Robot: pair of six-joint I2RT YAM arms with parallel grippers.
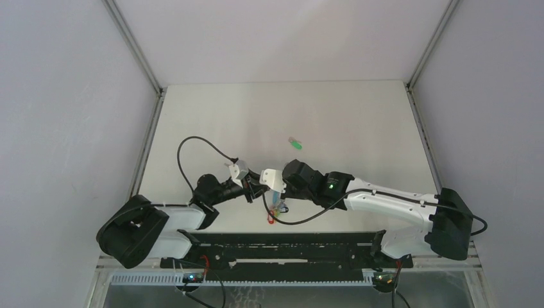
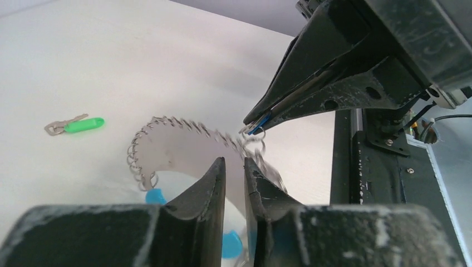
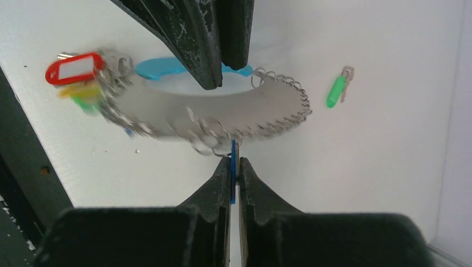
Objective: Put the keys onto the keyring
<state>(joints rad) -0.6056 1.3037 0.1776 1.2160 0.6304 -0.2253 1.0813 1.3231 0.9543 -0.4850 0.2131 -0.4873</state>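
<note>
White table (image 1: 359, 115) below; the right gripper (image 3: 234, 162) clamps the blue key (image 3: 232, 189) at the keyring (image 3: 267, 111) wire. The left gripper (image 2: 234, 164) is above the keyring's turquoise sleeve (image 3: 161, 68), jaws slightly parted, empty. Threading likely needs a steadied keyring.

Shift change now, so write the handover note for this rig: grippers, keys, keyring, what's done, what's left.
Grippers: left gripper has its jaws slightly apart above the keyring at its turquoise sleeve, empty; right gripper is shut on the blue key, whose tip meets the keyring.
Elsewhere: green key lies loose on the table.
Done: blue key picked up; threading not confirmed.
Left: finish blue key, then green key.
</note>
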